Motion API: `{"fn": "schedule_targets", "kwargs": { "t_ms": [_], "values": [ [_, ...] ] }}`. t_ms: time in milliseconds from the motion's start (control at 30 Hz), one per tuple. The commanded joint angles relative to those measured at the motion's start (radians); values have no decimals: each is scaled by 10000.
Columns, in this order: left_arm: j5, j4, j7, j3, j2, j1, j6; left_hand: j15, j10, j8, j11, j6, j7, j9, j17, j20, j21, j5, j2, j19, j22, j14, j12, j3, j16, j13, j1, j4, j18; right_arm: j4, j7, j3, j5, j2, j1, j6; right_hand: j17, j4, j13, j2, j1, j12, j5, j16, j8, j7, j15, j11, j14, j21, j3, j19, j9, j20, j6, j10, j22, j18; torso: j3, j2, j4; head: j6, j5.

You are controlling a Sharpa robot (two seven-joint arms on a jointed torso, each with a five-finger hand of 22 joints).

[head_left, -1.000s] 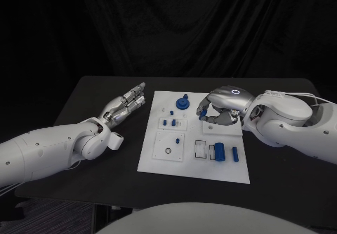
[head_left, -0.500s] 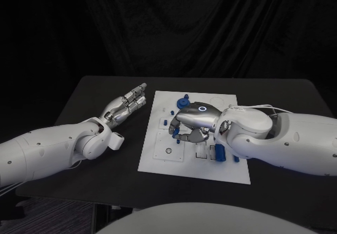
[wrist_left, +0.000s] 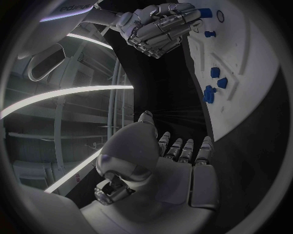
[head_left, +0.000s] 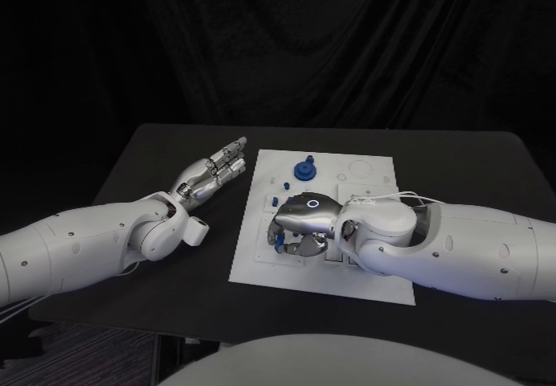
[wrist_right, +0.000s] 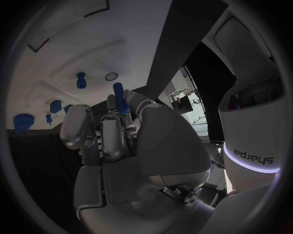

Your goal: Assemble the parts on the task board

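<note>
The white task board [head_left: 269, 269] lies mid-table. My right hand [head_left: 299, 227] hovers over its left-middle area, fingers curled down. In the right wrist view it pinches a small blue peg [wrist_right: 119, 96] between thumb and fingers, just above the board [wrist_right: 61, 39]; the peg's tip [wrist_left: 204, 13] also shows in the left wrist view. A round blue gear part [head_left: 304, 170] stands at the board's far end. Small blue parts [wrist_right: 80, 78] and a black ring [wrist_right: 111, 76] sit on the board near the peg. My left hand [head_left: 215, 172] hovers open above the table left of the board, holding nothing.
The right forearm [head_left: 451, 249] crosses the board's near right part and hides the parts there. Several small blue parts [wrist_left: 215, 73] line the board's left edge close to my left hand [wrist_left: 165, 165]. Bare black table [head_left: 451, 161] surrounds the board.
My right hand has swung from the board's far right area to its left-middle area, nearer to me. My left hand has stayed where it was.
</note>
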Motion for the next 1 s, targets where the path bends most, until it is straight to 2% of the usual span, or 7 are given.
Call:
{"fn": "schedule_targets", "kwargs": {
  "t_ms": [33,100,333,1000],
  "values": [
    [-27,-4,1159,9,31,-18,133,54,-1,28,59,27,58,16,-12,68,-11,39,15,13,5,13,-16,60,-69,-7,126,2,165,-75,107,7,-431,45,-77,264,-19,-64,16,-22,91,-33,-56,-70,-38,-15,12,-260,-72,-35,23,-68,18,-32,-27,311,1461,-54,12,-5,2,-2,-1],
    [-27,-8,1157,10,37,-21,139,57,-6,28,63,28,63,17,-12,69,-12,38,15,13,1,13,-18,60,-69,-9,127,3,165,-96,99,7,-530,55,-114,293,-55,-99,28,-18,132,-44,-103,-93,-52,-12,10,-260,-86,-41,46,-75,33,-31,-32,320,1459,-52,22,1,-21,-2,32],
    [-27,-38,1151,10,68,-38,158,61,-8,29,69,31,71,17,-12,71,-10,37,15,15,7,13,-18,60,-69,-10,128,3,165,-181,62,7,-824,80,-170,466,-148,-140,41,-30,173,-69,-149,-153,-86,2,16,-248,-124,-117,67,-113,44,-28,-62,313,1440,-37,17,-10,-3,-2,8],
    [-27,-55,1100,10,94,-64,243,77,-16,27,84,20,90,15,-12,77,-11,40,21,14,3,13,-21,64,-69,-12,135,3,166,-374,-11,6,-1264,198,-196,321,-139,-137,70,11,166,-100,-143,-158,-87,9,28,-236,-136,-124,90,-132,85,-19,-4,321,1440,-38,10,3,-4,-2,-3]
  ]
}}
